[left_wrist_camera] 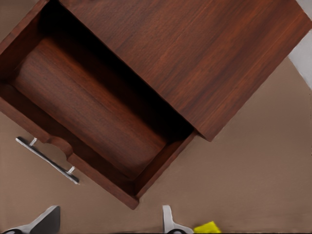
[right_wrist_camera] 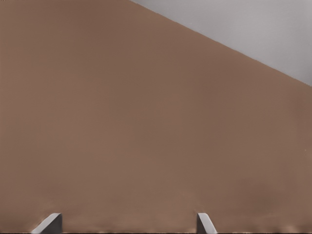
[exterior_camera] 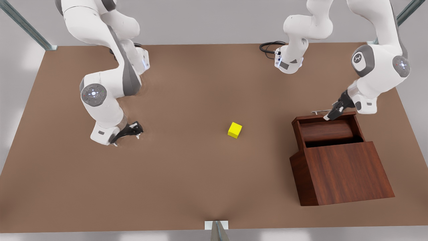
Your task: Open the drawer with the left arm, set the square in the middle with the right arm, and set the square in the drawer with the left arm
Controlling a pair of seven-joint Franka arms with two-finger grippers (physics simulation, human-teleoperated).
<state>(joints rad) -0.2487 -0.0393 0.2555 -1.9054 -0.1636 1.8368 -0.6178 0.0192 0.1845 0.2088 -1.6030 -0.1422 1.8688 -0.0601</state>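
Drawer (exterior_camera: pixel 326 130) pulled out, nothing inside. Left hand (exterior_camera: pixel 331 114) above its handle (left_wrist_camera: pixel 47 159), fingers spread, holding nothing. Square (exterior_camera: pixel 234 130) on bare mid-desk (exterior_camera: pixel 187 160). Right hand (exterior_camera: pixel 128 133) spread, low, at front view's left, waiting

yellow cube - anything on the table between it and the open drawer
Nothing visible. The small yellow cube sits alone on the brown tabletop, bare up to the dark reddish-brown wooden drawer, pulled open. The left gripper hovers above the drawer's back edge.
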